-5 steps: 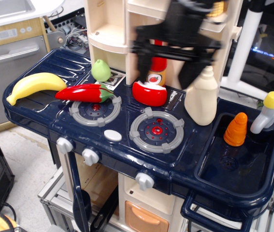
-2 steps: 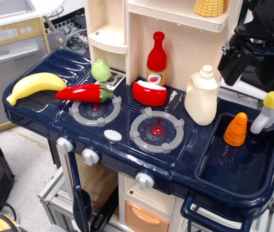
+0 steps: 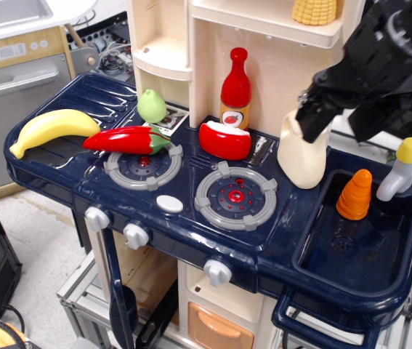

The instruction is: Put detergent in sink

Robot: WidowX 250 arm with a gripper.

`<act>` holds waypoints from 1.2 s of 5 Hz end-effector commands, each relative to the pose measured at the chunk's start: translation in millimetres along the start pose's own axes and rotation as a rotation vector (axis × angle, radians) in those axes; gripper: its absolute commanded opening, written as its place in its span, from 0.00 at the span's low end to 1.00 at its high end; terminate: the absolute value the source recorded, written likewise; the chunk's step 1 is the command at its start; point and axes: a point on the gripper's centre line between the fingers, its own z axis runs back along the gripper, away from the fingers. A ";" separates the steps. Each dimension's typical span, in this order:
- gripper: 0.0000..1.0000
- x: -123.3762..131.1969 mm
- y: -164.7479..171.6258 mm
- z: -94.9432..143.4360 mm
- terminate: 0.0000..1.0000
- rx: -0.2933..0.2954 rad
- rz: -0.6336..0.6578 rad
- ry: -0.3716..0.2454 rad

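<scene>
The detergent (image 3: pixel 301 158), a cream-white squat jug, stands upright on the dark navy counter just left of the sink (image 3: pixel 380 251). My black gripper (image 3: pixel 342 120) hangs at the upper right with its jaws apart. Its left finger (image 3: pixel 314 120) covers the jug's cap and neck, and the other finger is to the right, above the sink's back edge. It holds nothing. The sink holds an orange toy carrot (image 3: pixel 355 195) at its back, and the grey, yellow-tipped faucet (image 3: pixel 402 169) stands at its back right.
A red sauce bottle (image 3: pixel 235 87) and a red-and-white food piece (image 3: pixel 225 140) stand left of the jug. Two grey burners (image 3: pixel 235 197), a red chili (image 3: pixel 127 138), a green pear (image 3: pixel 151 106) and a banana (image 3: pixel 51 129) lie further left. The cream shelf unit (image 3: pixel 264 29) rises behind, with corn (image 3: pixel 314 10) on top.
The gripper swung from in front of the red sauce bottle out to the upper right, then came back down and left to the jug's top. The jug has not moved.
</scene>
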 end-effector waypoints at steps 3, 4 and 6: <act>1.00 41.2 -0.4 -11.8 0.00 -0.174 0.109 -0.117; 1.00 39.3 -3.6 -32.4 0.00 -0.209 0.119 -0.168; 0.00 43.2 -13.2 -38.5 0.00 -0.207 0.146 -0.203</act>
